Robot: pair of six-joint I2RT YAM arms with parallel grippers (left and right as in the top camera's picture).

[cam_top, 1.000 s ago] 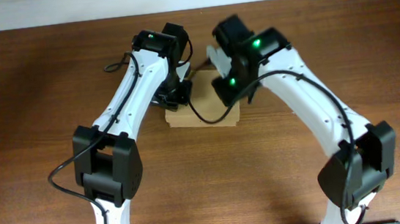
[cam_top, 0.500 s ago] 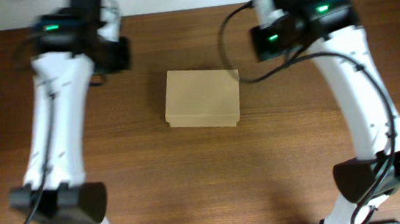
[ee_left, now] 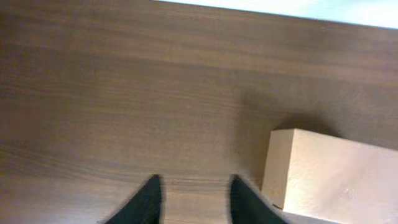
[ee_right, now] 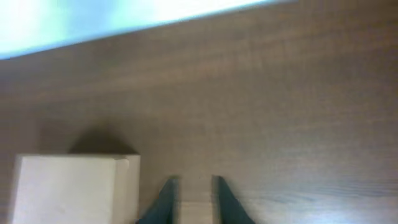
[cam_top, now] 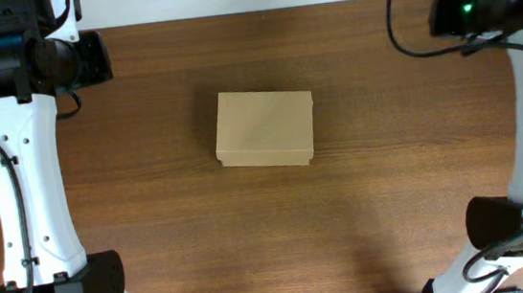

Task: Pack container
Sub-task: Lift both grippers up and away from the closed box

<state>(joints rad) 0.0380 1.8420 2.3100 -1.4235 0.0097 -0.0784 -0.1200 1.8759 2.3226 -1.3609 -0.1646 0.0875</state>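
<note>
Well clear of closed container (cam_top: 265,128): left gripper (ee_left: 189,199), right gripper (ee_right: 193,202) both parted, empty. Packing looks done; nothing visibly left to do.

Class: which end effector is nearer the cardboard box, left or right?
Left, slightly. The left end effector is beyond the box, leftward; the right end effector is beyond it, rightward and farther off.

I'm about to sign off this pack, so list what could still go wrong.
1. Nothing holds the container shut: the left gripper and right gripper are open and clear of it, so its flap might spring up.
2. The lid looks closed, so the contents can't be checked from these views.
</note>
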